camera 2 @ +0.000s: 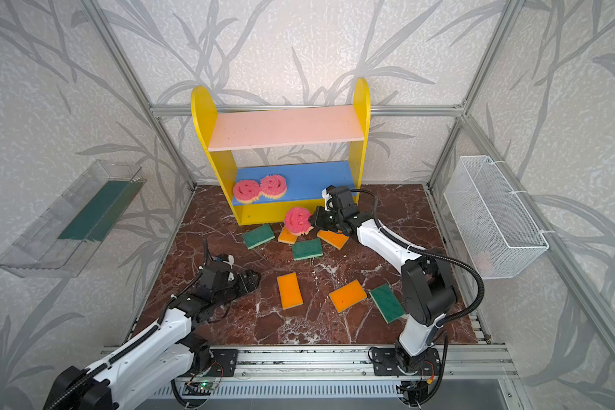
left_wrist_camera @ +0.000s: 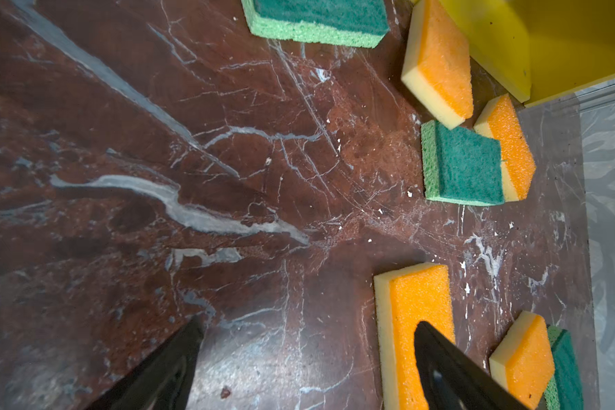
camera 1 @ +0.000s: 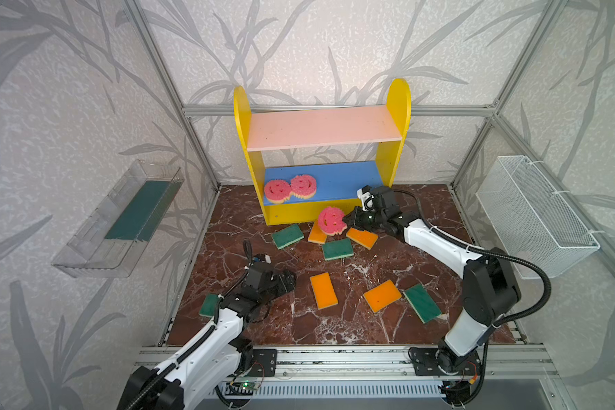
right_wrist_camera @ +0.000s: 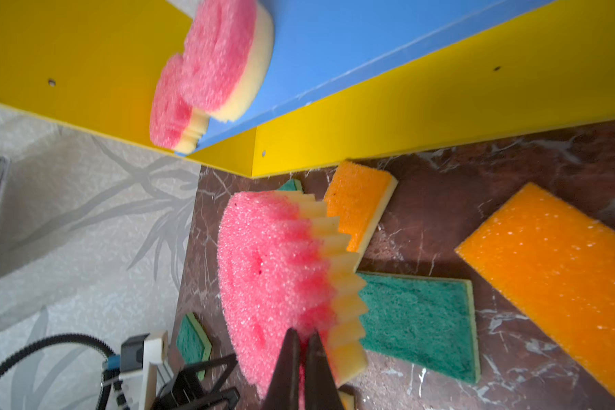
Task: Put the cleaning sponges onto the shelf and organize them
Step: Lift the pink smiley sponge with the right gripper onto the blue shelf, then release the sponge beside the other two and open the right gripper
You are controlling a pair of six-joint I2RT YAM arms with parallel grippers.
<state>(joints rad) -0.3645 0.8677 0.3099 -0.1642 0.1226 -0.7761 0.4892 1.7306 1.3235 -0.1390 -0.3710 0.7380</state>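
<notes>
Tabletop (camera 1: 370,330) bears four orange sponges (camera 1: 323,290), four green sponges (camera 1: 338,249); shelf (camera 1: 348,177), two pink sponges (camera 1: 277,191).

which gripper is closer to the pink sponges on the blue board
Right: right gripper is just before the shelf, near the pink sponges; left gripper is farther back.

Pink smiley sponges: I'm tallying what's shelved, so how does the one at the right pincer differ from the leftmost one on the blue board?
The held pink sponge is pinched at its rim by the shut right pincer; the shelved pink sponge is free. The held one tilts up on edge before the shelf; the shelved one lies face up on the blue board. Both are round, scalloped, pink over yellow foam.
</notes>
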